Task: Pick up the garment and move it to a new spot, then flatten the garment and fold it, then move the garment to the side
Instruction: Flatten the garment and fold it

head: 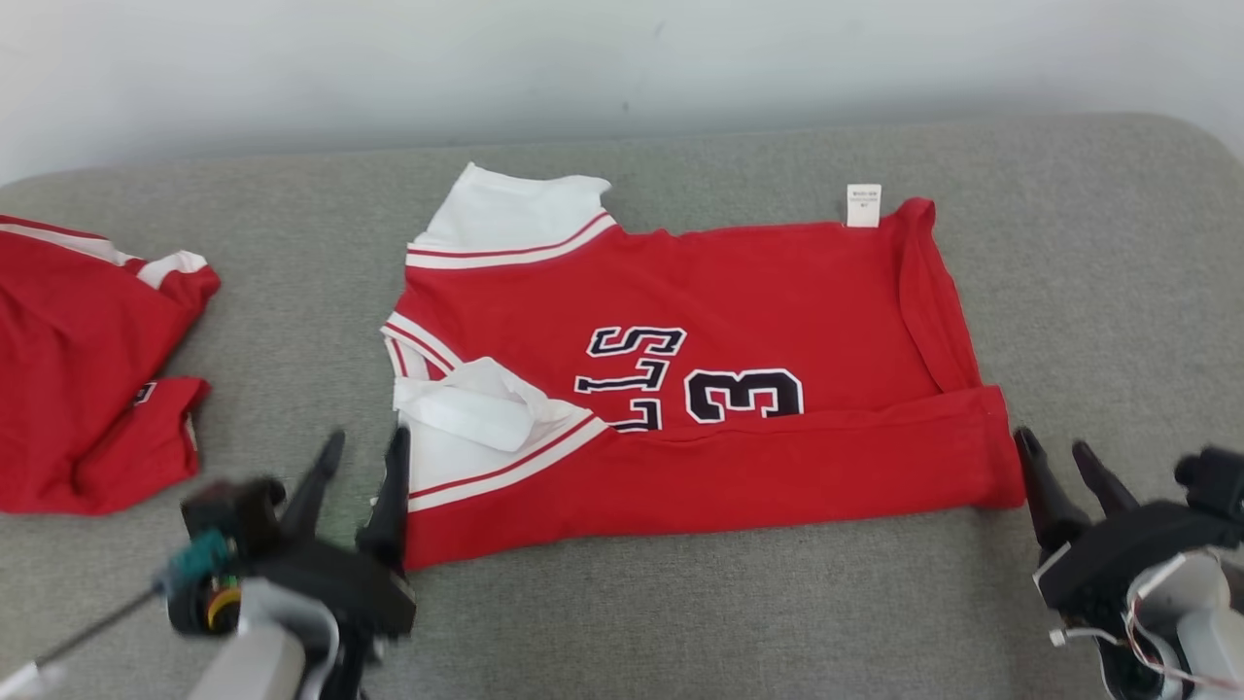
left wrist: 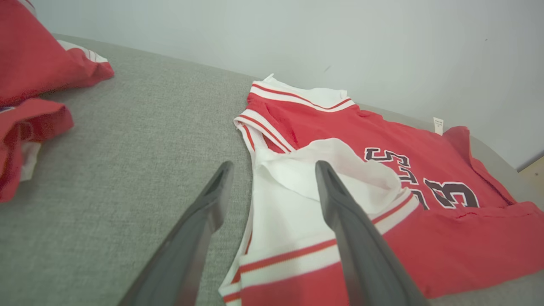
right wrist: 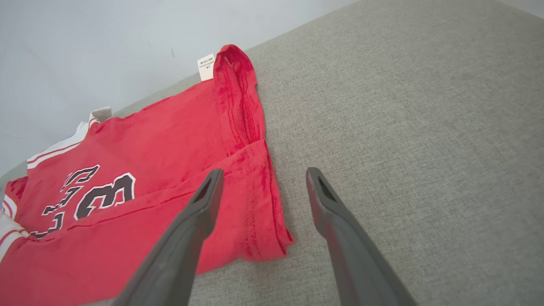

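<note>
Tabletop (head: 680, 603): grey fabric cover, pale wall (head: 583, 58) behind its far edge.

Jersey (head: 777, 292): red with white sleeves and red-and-white striped trim. It lies spread near the middle of the tabletop, neck end toward the robot's left and hem toward its right. The long edge nearest the robot is folded up over the body and covers the lower part of the dark number and letters. The near white sleeve is turned in and bunched on top of the jersey.

Second red garment (head: 68, 369): crumpled, well apart from the jersey on its left, at the tabletop's left edge.

Left claw (head: 367, 437): just beside the jersey's near-left corner. Fingers apart and gripping nothing; in the left wrist view they straddle the white sleeve edge.

Right claw (head: 1052, 442): just beside the jersey's near-right corner. Fingers apart and gripping nothing; in the right wrist view one finger lies over the red corner and the other over bare cover.

Label (head: 863, 205): small, white, sticking out past the jersey's far edge near the hem.
</note>
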Available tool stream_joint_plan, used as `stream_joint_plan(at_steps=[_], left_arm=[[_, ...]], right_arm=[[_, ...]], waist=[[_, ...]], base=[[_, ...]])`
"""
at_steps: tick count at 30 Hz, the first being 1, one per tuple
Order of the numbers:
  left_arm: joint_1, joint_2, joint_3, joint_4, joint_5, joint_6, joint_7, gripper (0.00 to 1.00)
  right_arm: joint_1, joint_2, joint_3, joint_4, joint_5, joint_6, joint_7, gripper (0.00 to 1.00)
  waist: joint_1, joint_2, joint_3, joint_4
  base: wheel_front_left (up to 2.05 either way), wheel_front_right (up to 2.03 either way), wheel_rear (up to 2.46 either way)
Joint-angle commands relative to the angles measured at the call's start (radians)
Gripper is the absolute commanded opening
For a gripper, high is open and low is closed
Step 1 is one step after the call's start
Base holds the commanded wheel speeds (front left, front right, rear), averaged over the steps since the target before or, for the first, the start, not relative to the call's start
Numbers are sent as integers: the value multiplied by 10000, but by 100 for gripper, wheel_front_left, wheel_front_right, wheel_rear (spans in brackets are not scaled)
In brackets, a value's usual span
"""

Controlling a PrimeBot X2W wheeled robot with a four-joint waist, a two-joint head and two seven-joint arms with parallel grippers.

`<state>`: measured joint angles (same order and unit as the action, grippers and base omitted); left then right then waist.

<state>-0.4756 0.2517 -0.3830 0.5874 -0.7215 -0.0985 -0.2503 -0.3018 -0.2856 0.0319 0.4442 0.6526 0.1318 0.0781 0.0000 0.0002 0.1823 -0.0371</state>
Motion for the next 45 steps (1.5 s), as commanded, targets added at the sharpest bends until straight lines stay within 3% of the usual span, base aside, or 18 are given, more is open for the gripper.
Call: stream_joint_plan(at_steps=[1, 8, 16, 17, 18, 19, 20, 29, 37, 43, 44, 45], left_arm=[[557, 24, -20, -86, 113, -51, -82, 100], [1634, -80, -395, -60, 251, 11, -95, 100], [1399, -292, -466, 303, 126, 45, -26, 100], [1375, -325, -509, 366, 97, 25, 35, 87], [1320, -337, -518, 410, 111, 3, 35, 31], [1269, -344, -517, 449, 114, -16, 31, 5], [1245, -361, -529, 505, 110, -30, 25, 0], [1699, -376, -383, 355, 18, -51, -107, 0], [3172, -82, -280, -990, 17, 344, -111, 0], [4008, -35, -366, -1715, -128, 616, 75, 0], [4052, -21, -388, -1778, -107, 642, 84, 20], [4079, -15, -406, -1837, -54, 678, 70, 96]], right_arm=[[353, -124, 7, -12, 172, -23, -116, 100], [696, -381, 313, 161, -149, -23, -258, 100], [240, -137, 559, 853, -409, -23, -282, 100], [178, -121, 629, 959, -420, -23, -281, 100], [113, -97, 683, 1052, -448, -23, -323, 47], [43, -60, 760, 1142, -475, -23, -361, 29], [-13, -32, 826, 1220, -476, -23, -414, 0], [381, -13, 1074, 1235, 115, -23, -941, 0], [1848, -322, 702, -171, 364, -23, -571, 0], [3136, -110, 17, -1285, 204, -23, -63, 0], [3283, -13, -117, -1409, 178, -23, 26, 0], [3373, 61, -249, -1528, 138, -23, 103, 82]], waist=[[0, -2, -215, 180], [0, -2, -75, 359], [0, -2, 217, 431], [0, -2, 236, 434], [0, -2, 248, 436], [0, -2, 251, 437], [0, -2, 229, 437], [0, -2, -569, 524], [0, -2, -924, 578], [0, -2, -897, 666], [0, -2, -895, 670], [0, -2, -898, 673]], base=[[0, 0, 0], [0, 0, 0], [0, 0, 0], [0, 0, 0], [0, 0, 0], [0, 0, 0], [0, 0, 0], [0, 0, 0], [0, 0, 0], [0, 0, 0], [0, 0, 0], [0, 0, 0]])
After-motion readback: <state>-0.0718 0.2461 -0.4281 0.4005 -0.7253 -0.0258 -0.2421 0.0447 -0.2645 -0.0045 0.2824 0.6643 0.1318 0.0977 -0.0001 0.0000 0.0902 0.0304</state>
